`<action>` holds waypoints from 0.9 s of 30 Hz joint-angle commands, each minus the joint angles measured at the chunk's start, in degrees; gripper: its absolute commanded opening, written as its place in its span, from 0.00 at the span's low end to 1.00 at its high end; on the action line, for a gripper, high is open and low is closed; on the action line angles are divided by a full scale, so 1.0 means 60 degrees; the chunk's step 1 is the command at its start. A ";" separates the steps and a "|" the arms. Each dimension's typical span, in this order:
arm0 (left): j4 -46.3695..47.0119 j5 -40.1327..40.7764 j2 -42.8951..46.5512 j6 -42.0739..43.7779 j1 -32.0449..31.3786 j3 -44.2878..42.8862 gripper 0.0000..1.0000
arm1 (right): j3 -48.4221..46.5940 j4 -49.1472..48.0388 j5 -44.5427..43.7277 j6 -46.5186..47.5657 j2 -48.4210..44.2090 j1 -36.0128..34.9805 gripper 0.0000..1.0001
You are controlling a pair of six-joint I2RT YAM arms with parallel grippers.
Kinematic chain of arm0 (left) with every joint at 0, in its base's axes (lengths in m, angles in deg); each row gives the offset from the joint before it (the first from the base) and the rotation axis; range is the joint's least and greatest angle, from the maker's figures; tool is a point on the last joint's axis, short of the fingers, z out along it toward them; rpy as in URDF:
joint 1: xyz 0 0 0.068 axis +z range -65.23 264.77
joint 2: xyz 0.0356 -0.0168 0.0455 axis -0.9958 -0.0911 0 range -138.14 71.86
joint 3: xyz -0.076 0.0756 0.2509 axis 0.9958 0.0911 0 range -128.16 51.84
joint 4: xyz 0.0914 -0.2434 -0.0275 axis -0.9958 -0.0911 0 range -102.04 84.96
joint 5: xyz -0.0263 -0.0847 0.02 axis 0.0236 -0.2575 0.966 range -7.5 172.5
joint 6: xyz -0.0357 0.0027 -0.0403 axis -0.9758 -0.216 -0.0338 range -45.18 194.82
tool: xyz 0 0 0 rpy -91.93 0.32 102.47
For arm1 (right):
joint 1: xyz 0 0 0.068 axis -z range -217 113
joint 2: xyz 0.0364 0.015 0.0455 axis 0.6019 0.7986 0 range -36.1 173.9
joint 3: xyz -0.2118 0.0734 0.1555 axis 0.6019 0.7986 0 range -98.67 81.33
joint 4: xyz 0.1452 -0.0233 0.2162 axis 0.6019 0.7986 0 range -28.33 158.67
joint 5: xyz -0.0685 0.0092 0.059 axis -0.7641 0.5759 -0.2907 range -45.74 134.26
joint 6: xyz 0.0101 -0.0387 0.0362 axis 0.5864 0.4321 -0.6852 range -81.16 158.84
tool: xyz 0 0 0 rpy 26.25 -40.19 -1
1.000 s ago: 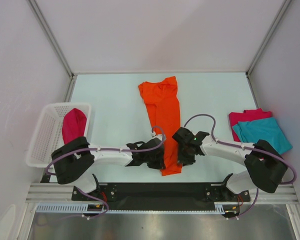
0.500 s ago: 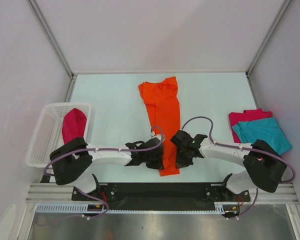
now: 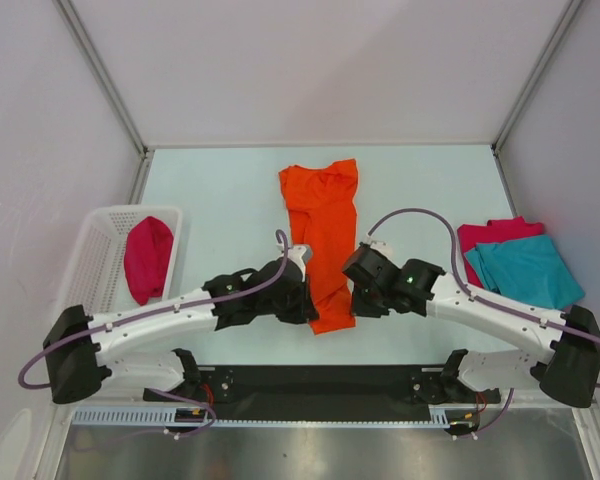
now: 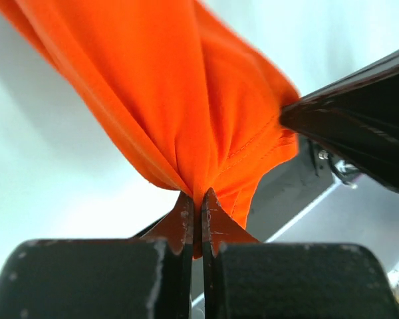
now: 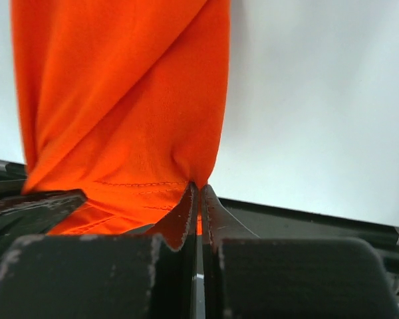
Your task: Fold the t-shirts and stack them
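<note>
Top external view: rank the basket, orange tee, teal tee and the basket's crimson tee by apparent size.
1. The basket and orange tee, too alike to split.
2. The teal tee.
3. The crimson tee.

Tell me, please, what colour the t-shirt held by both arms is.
Plain bright orange. The t-shirt shows best in the top external view.

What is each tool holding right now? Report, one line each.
Left tool: closed, pinching the near hem of the orange t-shirt.
Right tool: closed, pinching the same hem at its other corner.
</note>
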State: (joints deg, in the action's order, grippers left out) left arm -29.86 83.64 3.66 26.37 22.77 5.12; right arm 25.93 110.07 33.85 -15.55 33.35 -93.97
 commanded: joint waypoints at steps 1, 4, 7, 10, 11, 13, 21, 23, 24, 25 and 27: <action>-0.1210 -0.0103 0.0615 0.0047 0.0049 -0.0270 0.00 | -0.0420 0.0942 -0.0681 -0.0310 -0.0004 -0.0290 0.00; -0.1166 -0.0103 0.0776 0.0032 0.0239 -0.0241 0.01 | -0.0596 0.0766 -0.0754 -0.0149 0.0318 -0.0246 0.00; -0.0904 -0.0469 0.0528 0.0368 0.0866 -0.0241 0.01 | -0.1020 0.0416 -0.0522 0.0332 0.0991 0.0002 0.00; -0.0362 -0.1198 -0.0159 0.1012 0.1934 -0.0386 0.01 | -0.1401 -0.0375 -0.0112 0.1048 0.1795 0.0602 0.00; -0.0303 -0.1347 -0.0407 0.1391 0.2171 -0.0706 0.00 | -0.1533 -0.0580 -0.0008 0.1212 0.2031 0.0995 0.00; -0.0258 -0.1770 -0.1213 0.1817 0.2843 -0.1147 0.00 | -0.2162 -0.0874 0.0269 0.1564 0.2848 0.1392 0.00; -0.0390 -0.3323 -0.4536 0.3152 0.4428 -0.3725 0.00 | -0.4081 -0.1065 0.0652 0.2780 0.4757 0.2712 0.00; -0.0375 -0.3559 -0.5022 0.3225 0.4692 -0.4251 0.00 | -0.4330 -0.1080 0.0725 0.2868 0.5078 0.3063 0.00; -0.0390 -0.3792 -0.5474 0.3240 0.4795 -0.4428 0.00 | -0.4404 -0.1123 0.0783 0.3014 0.5196 0.3166 0.00; -0.0390 -0.3925 -0.5696 0.3255 0.4941 -0.4590 0.00 | -0.4477 -0.1109 0.0871 0.3059 0.5313 0.3384 0.00; -0.0390 -0.4145 -0.6251 0.3270 0.5073 -0.5029 0.00 | -0.4741 -0.1065 0.0930 0.3161 0.5693 0.3576 0.00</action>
State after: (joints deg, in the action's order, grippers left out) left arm -32.63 64.83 -29.04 43.36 51.45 -19.51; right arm 1.54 104.24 38.13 0.14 64.56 -74.76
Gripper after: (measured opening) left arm 0.024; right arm 0.014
